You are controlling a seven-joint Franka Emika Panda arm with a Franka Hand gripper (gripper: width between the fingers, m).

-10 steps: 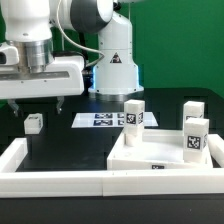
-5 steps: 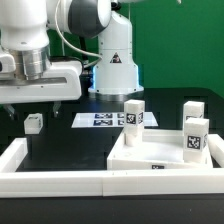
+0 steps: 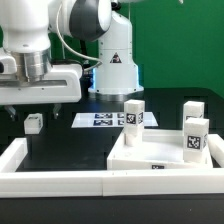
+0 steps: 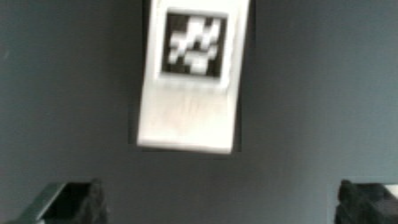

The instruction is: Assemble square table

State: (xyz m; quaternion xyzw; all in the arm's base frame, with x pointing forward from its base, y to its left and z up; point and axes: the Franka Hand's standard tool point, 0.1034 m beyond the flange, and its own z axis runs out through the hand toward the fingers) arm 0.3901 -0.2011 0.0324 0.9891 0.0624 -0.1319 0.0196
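The square table's white slab lies at the exterior view's right, tag on its front edge. Three white tagged legs stand on it: one at its left, one at the back right, one at the front right. Another leg lies alone on the black table at the exterior view's left. My gripper hangs just above it, open and holding nothing. In the wrist view that leg lies apart from my gripper, whose dark fingertips are spread wide.
The marker board lies flat between the loose leg and the slab. A long low white border wall runs along the front and up the left side. The robot's base stands behind the marker board.
The hand has sunk a little over the loose leg. Its jaws stay open. The legs and the slab have not moved.
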